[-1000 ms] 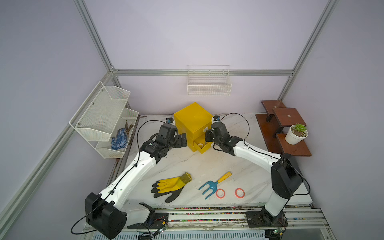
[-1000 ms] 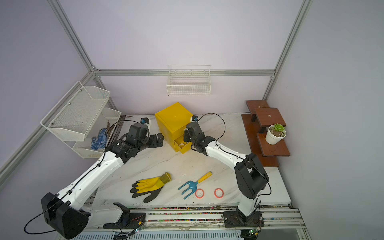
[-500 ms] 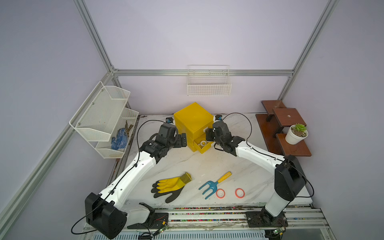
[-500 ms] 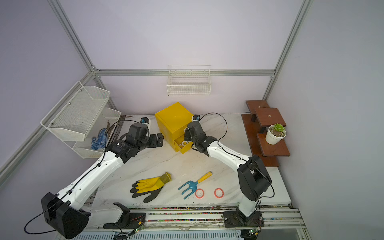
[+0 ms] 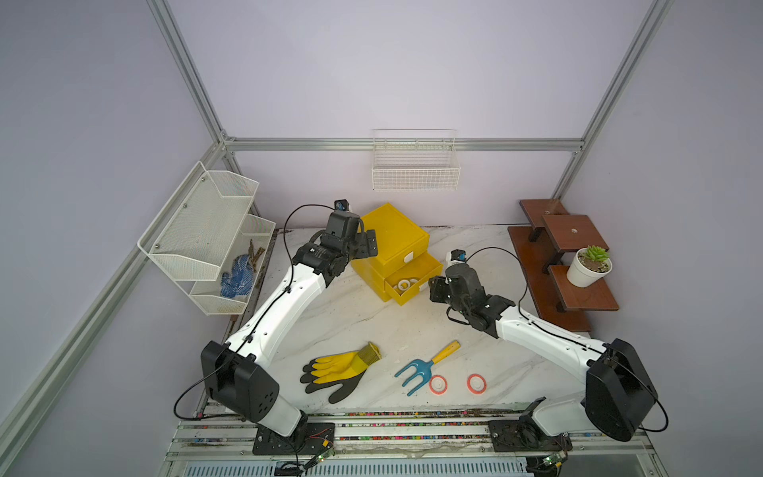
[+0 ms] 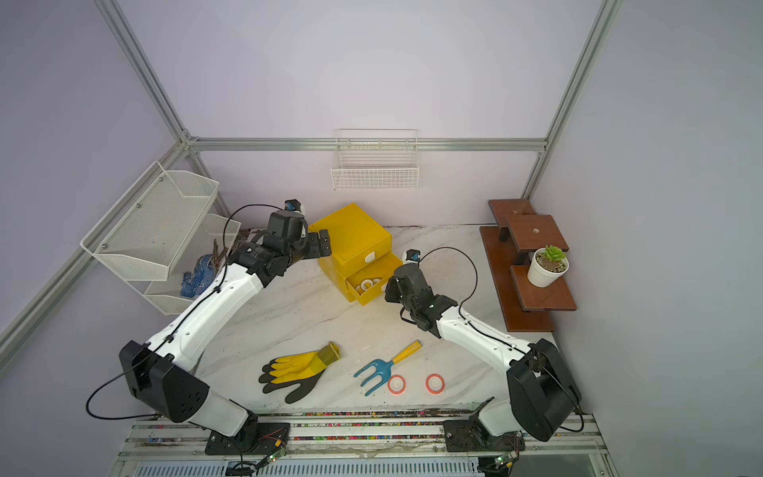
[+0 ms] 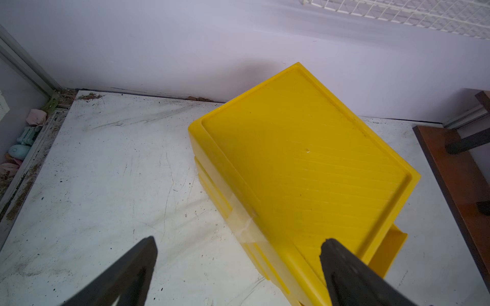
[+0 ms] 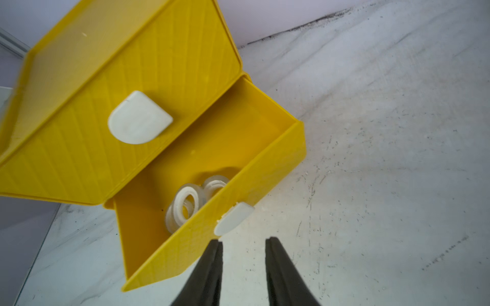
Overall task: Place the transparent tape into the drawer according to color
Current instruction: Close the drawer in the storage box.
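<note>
The yellow cabinet (image 5: 392,235) stands at the back of the table with a lower drawer (image 5: 413,296) pulled out. Whitish transparent tape rolls (image 8: 185,204) lie inside it, also seen in both top views (image 5: 404,284) (image 6: 367,284). My right gripper (image 8: 242,242) sits just in front of the drawer's white tab handle (image 8: 233,218), shut to a narrow gap with nothing between its fingers. My left gripper (image 7: 238,242) hangs open over the cabinet's back left edge (image 7: 225,185), holding nothing. Two red-orange tape rolls (image 5: 437,384) (image 5: 476,383) lie near the table's front edge.
A yellow and black glove (image 5: 334,371) and a blue hand fork with a yellow handle (image 5: 425,365) lie at the front. White wire shelves (image 5: 206,231) hang at the left and a wire basket (image 5: 415,165) on the back wall. At the right, brown steps (image 5: 565,264) carry a potted plant (image 5: 588,268).
My right gripper has drawn back from over the open drawer toward the front right. The left arm has risen and moved toward the back.
</note>
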You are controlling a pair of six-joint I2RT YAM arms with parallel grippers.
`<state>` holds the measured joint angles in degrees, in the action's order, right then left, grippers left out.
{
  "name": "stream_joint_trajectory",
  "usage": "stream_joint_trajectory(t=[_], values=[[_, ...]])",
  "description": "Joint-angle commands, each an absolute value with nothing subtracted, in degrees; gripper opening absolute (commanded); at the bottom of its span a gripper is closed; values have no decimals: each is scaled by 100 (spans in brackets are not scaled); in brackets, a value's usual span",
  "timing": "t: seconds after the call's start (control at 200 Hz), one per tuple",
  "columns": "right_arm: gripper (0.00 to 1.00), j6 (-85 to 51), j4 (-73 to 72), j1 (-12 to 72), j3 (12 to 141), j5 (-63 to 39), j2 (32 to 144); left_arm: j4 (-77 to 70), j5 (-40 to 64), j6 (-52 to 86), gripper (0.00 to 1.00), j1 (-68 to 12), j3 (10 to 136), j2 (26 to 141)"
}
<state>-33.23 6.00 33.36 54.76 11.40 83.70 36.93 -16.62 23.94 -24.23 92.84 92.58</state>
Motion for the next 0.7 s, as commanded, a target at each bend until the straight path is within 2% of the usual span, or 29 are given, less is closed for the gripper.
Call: stream_joint_trajectory(t=[0.0, 0.16, 0.695], values=[[32, -3329, 315, 3200, 5401, 567, 8658, 3590, -1933, 2163, 100, -2373, 9652, 9635], [32, -3145, -331, 3194, 5658, -171, 9222, 3669, -2003, 2057, 100, -2342, 9831, 10080], [32, -3273, -2131, 3150, 6383, -876, 10619, 3709, -1819, 2174, 100, -2321, 9386, 10257]])
